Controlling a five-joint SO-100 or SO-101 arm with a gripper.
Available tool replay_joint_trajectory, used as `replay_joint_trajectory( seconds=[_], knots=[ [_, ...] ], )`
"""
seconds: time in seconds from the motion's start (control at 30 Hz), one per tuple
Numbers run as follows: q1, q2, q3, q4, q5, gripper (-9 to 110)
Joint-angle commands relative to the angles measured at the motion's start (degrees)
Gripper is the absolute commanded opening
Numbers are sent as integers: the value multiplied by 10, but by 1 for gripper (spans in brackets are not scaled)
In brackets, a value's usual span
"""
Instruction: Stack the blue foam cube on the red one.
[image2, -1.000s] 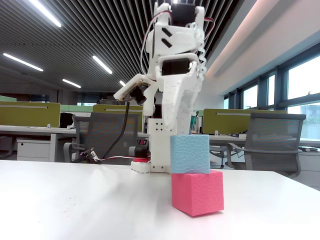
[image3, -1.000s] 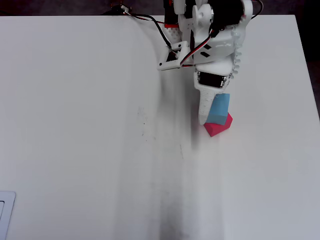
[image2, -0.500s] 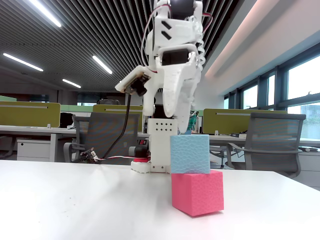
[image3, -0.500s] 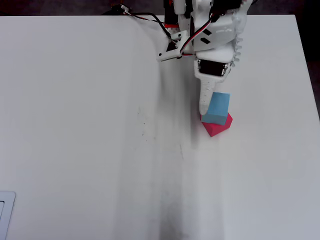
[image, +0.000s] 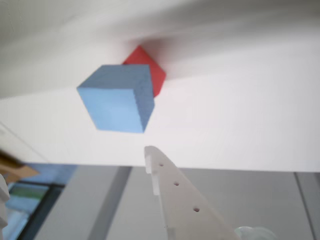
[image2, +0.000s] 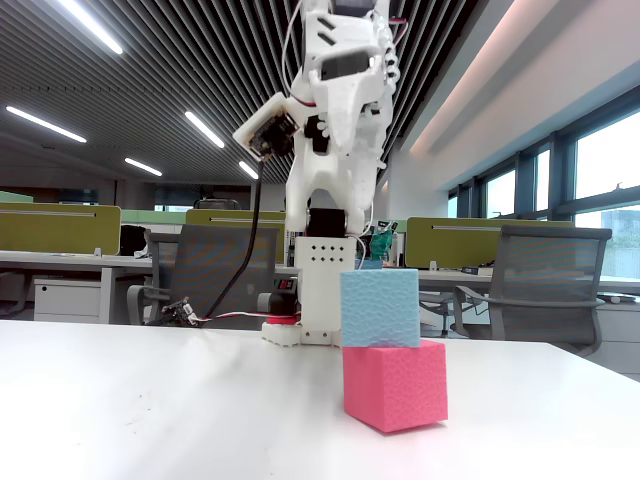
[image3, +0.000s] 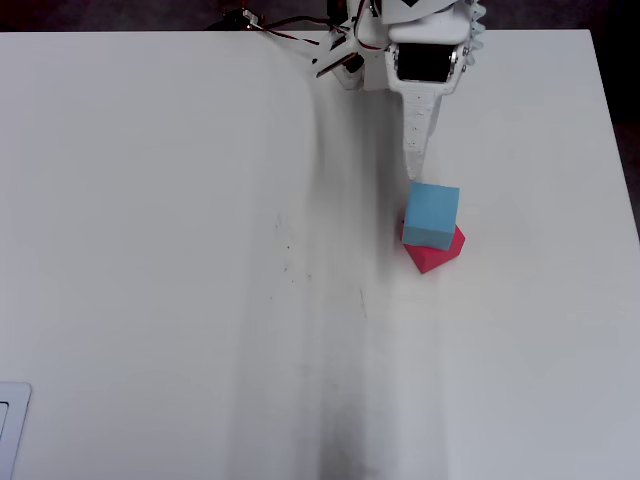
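In the wrist view we see the blue foam cube (image: 117, 97) sitting on the red one (image: 150, 69), with one white finger tip below, touching neither.

In the fixed view the stack stands on the white table (image2: 150, 410), the arm raised behind it.

From overhead the fingers (image3: 414, 165) hold nothing; how far apart they stand we cannot tell.

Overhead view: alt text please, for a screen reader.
A blue foam cube sits on a red cube, turned askew to it, on a white table. The white arm's claw points at the stack from above, clear of it.
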Motion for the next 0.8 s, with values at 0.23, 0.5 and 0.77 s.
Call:
replay_joint_trajectory(
  seconds=[0.23,0.5,0.77],
  knots=[
    [5,159,81,-31,-31,30],
    [13,262,171,-96,-61,29],
    [21,348,275,-144,-91,26]
  ],
)
